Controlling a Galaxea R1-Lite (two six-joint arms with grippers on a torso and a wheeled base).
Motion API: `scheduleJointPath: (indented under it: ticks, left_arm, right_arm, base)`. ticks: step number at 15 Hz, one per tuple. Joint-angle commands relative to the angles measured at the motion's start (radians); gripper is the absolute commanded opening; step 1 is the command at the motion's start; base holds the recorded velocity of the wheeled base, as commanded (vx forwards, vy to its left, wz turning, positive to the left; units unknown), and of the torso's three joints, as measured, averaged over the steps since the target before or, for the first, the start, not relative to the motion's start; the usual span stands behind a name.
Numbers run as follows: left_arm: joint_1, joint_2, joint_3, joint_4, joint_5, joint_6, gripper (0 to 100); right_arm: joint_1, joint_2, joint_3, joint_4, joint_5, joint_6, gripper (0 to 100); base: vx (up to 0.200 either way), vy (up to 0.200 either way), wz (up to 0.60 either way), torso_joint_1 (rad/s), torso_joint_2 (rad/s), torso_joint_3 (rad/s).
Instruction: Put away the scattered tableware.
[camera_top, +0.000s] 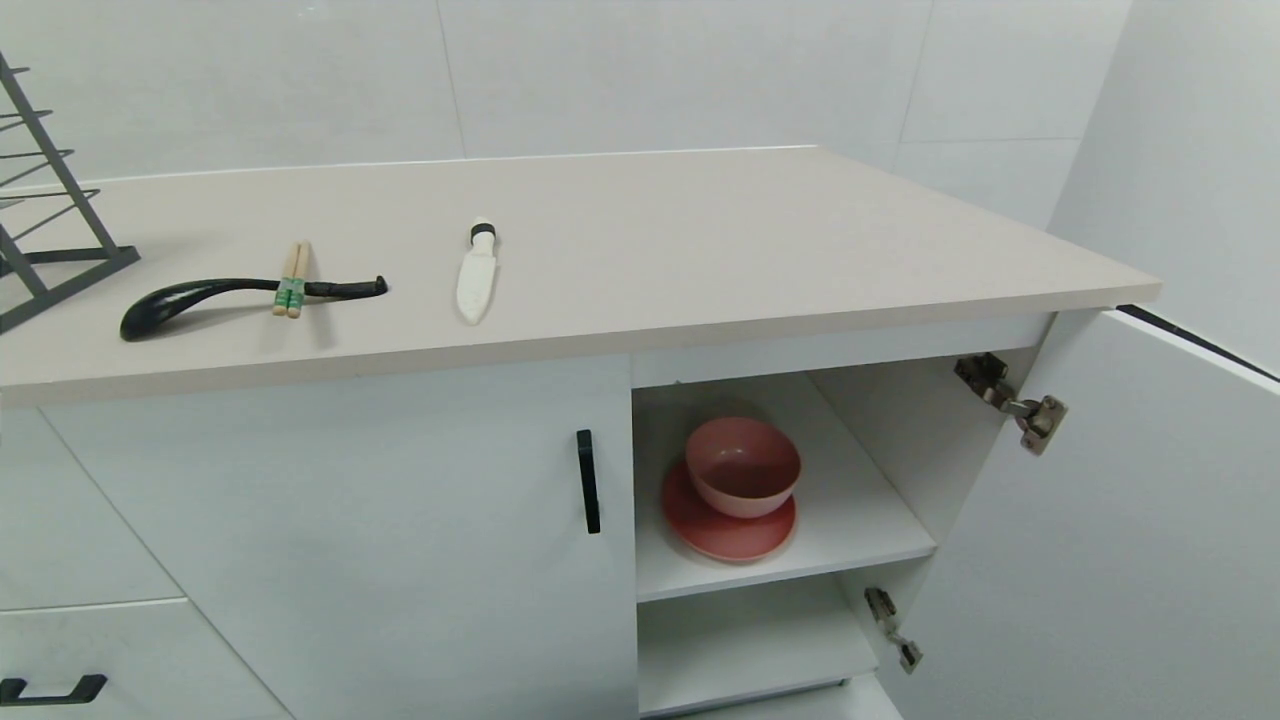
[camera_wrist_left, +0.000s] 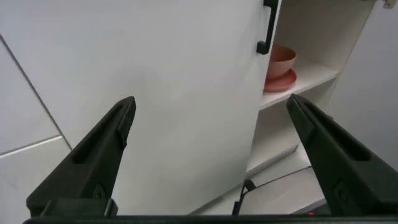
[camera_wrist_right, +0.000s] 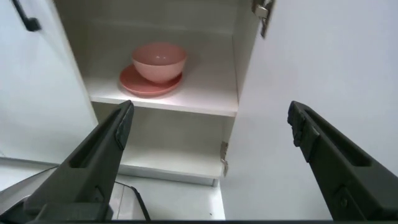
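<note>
A pink bowl rests on a red plate on the upper shelf of the open cabinet; the bowl and plate show in the right wrist view, and the bowl in the left wrist view. On the countertop lie a black ladle, a pair of chopsticks across its handle, and a white sheathed knife. My left gripper is open, low in front of the closed left door. My right gripper is open, below and in front of the shelf.
The right cabinet door stands swung open with its hinges exposed. A black handle is on the closed door. A dark wire rack stands at the counter's left. A lower shelf lies below.
</note>
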Motion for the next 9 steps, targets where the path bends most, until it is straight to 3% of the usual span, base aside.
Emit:
scheduleJointPath:
  ticks: [1,3,7,9]
  left_arm:
    - [0.0,-0.004,0.0,0.025,0.304,0.084,100]
    - [0.0,-0.004,0.0,0.05,0.316,0.016,100]
    - [0.0,-0.004,0.0,0.053,0.322,0.003,100]
    - [0.0,-0.004,0.0,0.053,0.332,-0.008,100]
  right_arm:
    - [0.0,0.005,0.0,0.021,-0.031,0.003,100]
    - [-0.001,0.005,0.0,0.021,-0.033,0.007,100]
    - [-0.001,0.005,0.0,0.028,-0.054,0.075,100]
    - [-0.056,0.005,0.0,0.028,-0.059,0.076,100]
  base:
    - [0.0,0.0,0.0,0.0,0.0,0.0]
    - [0.0,0.0,0.0,0.0,0.0,0.0]
    - [0.0,0.0,0.0,0.0,0.0,0.0]
    - [0.0,0.0,0.0,0.0,0.0,0.0]
